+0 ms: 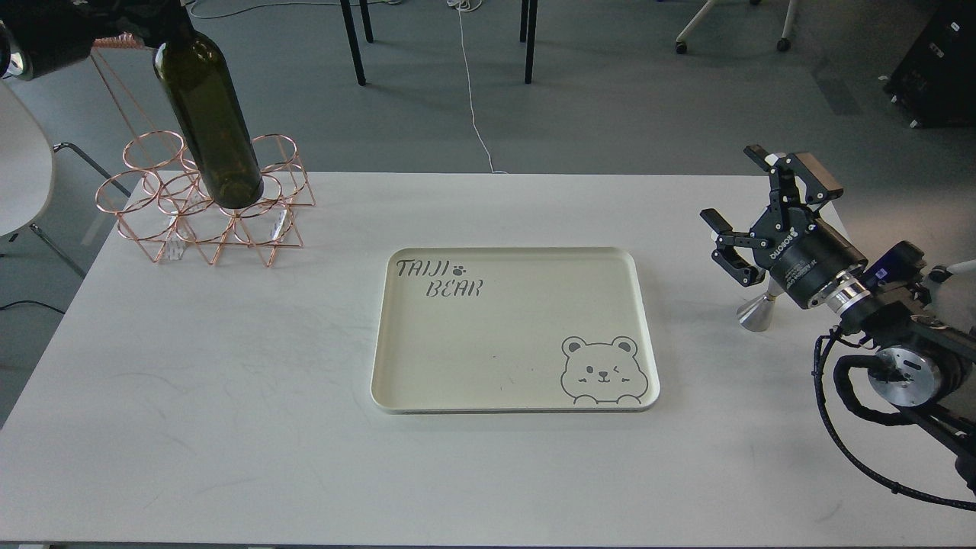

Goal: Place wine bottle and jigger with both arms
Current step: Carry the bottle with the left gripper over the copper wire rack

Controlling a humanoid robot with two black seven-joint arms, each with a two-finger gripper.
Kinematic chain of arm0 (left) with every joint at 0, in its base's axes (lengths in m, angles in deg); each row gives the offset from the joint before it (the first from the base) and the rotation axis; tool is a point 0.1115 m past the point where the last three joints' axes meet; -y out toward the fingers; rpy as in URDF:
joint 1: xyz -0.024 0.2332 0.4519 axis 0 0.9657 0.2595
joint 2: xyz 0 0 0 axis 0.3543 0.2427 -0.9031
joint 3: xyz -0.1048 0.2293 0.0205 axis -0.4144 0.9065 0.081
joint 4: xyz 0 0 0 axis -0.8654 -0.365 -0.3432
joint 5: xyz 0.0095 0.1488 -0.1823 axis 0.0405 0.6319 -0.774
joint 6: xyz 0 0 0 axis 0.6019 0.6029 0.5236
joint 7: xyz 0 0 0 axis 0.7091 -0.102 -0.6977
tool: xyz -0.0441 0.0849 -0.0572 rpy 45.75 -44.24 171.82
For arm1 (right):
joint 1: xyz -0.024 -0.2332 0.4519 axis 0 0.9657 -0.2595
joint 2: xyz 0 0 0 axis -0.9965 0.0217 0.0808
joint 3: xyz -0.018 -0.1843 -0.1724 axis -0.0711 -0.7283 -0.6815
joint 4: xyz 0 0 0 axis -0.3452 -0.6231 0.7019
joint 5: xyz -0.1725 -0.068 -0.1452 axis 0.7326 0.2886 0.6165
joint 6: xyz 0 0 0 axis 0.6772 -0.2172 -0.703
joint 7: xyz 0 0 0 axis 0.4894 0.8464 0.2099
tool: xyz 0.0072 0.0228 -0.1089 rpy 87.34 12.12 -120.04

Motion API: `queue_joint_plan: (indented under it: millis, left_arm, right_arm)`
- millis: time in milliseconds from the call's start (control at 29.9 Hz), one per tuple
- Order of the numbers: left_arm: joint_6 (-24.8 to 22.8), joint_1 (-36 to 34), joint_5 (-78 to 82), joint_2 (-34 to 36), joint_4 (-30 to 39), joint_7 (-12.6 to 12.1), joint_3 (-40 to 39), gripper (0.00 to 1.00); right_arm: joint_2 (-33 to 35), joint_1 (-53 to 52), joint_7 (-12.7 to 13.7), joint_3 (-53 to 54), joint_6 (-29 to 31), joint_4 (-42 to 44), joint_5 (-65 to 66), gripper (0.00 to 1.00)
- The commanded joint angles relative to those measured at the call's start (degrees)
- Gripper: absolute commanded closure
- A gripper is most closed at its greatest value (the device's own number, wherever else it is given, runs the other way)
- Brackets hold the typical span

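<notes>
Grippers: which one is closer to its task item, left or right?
The right gripper: open, with the jigger standing just below it on the table. The left arm's end at the wine bottle neck is cut off by the frame.

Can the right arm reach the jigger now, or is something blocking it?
Probably yes. The right gripper is open and hangs just above the jigger, which stands on the table right of the tray. Nothing lies between them.

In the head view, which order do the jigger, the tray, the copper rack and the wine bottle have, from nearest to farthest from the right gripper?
From the right gripper:
1. The jigger, just below it, partly hidden.
2. The tray, at the table's centre.
3. The copper rack and the wine bottle, far left; too close to call.
</notes>
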Motion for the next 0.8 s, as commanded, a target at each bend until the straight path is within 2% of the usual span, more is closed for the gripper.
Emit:
queue_joint_plan:
  millis: [0, 768]
  left_arm:
    - [0.03, -0.04, -0.94, -0.34, -0.09, 0.0, 0.6, 0.91]
    - [1.09, 0.57, -1.92, -2.28, -2.64, 0.0, 0.69, 0.9]
  right_arm:
    - [0.0, -0.04, 0.0, 0.0, 0.0, 0.0, 0.0, 0.01]
    - [0.09, 0.05, 0.0, 0.08, 0.0, -0.09, 0.0, 0.01]
